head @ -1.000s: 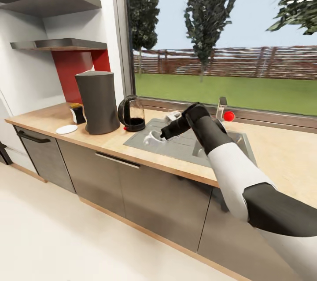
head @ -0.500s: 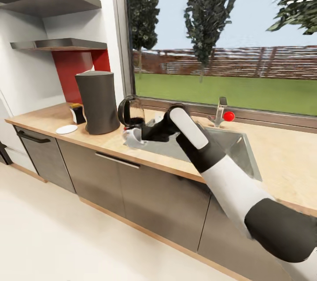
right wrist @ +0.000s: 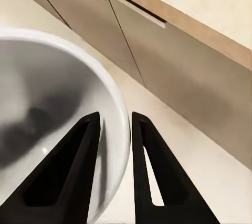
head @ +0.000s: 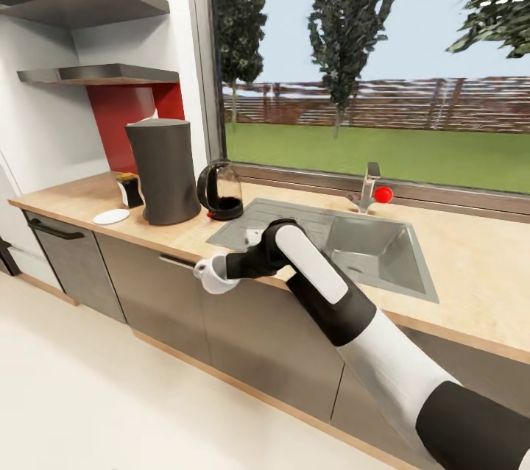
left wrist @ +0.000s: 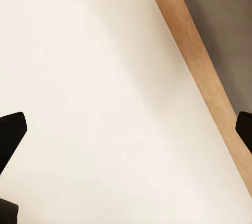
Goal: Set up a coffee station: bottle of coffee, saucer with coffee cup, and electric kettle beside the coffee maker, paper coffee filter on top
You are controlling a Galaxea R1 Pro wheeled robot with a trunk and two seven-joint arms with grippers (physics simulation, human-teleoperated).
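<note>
Head view: right hand (head: 221, 269) is pinching the coffee cup (head: 210, 275) by its rim, jaws nearly closed, carrying it off the surface (head: 184, 235) edge. Saucer (head: 111, 216) is lying at 9 o'clock of the coffee maker (head: 163, 170). Advice: keep the cup level, lower gently and centred. Left hand (left wrist: 126, 129) is spread open, empty.

bright even daylight from the window (head: 368, 51), soft faint shadows, slightly blurred render, the cup (right wrist: 58, 124) nearest the right wrist camera smeared.
</note>
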